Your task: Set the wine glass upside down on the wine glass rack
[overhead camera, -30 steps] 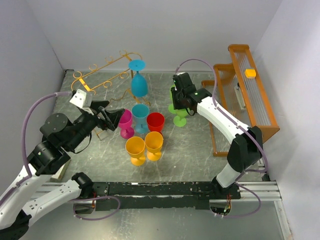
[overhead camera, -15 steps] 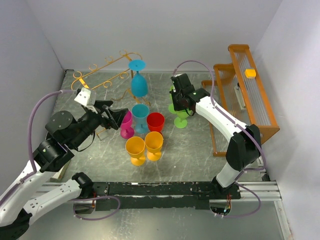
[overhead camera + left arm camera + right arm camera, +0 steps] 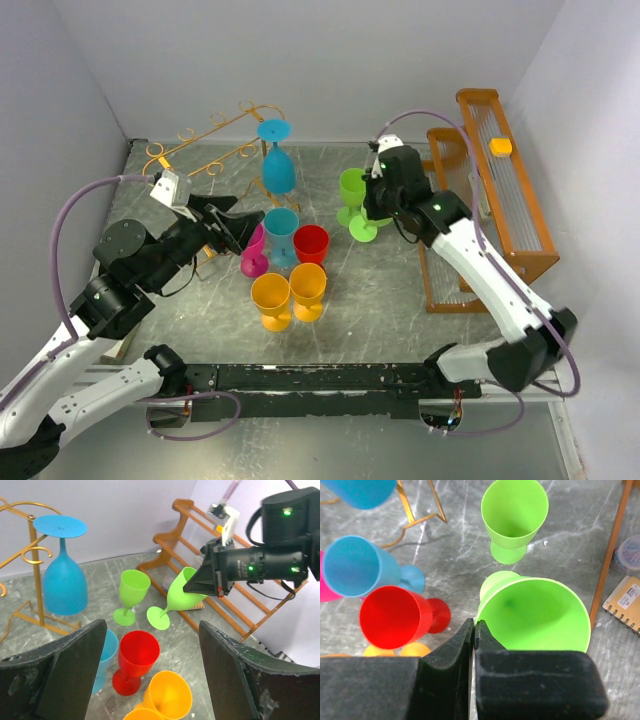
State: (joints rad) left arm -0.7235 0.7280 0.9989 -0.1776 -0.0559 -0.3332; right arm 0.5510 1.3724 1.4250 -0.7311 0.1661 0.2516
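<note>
My right gripper (image 3: 474,627) is shut on the rim of a green wine glass (image 3: 535,615). In the left wrist view the glass (image 3: 182,592) hangs tilted, its foot low by the table. From above, my right gripper (image 3: 385,205) hides the bowl. A second green glass (image 3: 352,190) stands upright just beside it. The gold wire rack (image 3: 210,135) stands at the back left with a blue glass (image 3: 278,165) hanging upside down on it. My left gripper (image 3: 235,225) is open and empty, and in its own view (image 3: 152,625) it is above the cluster of glasses.
Magenta (image 3: 250,245), light blue (image 3: 281,230), red (image 3: 311,243) and two orange glasses (image 3: 271,298) stand upright in the middle. A wooden slatted rack (image 3: 500,180) fills the right side. A small notebook (image 3: 625,602) lies by its leg.
My right gripper has risen and tipped the green glass it holds away from the second green glass. My left gripper has crept forward over the glass cluster.
</note>
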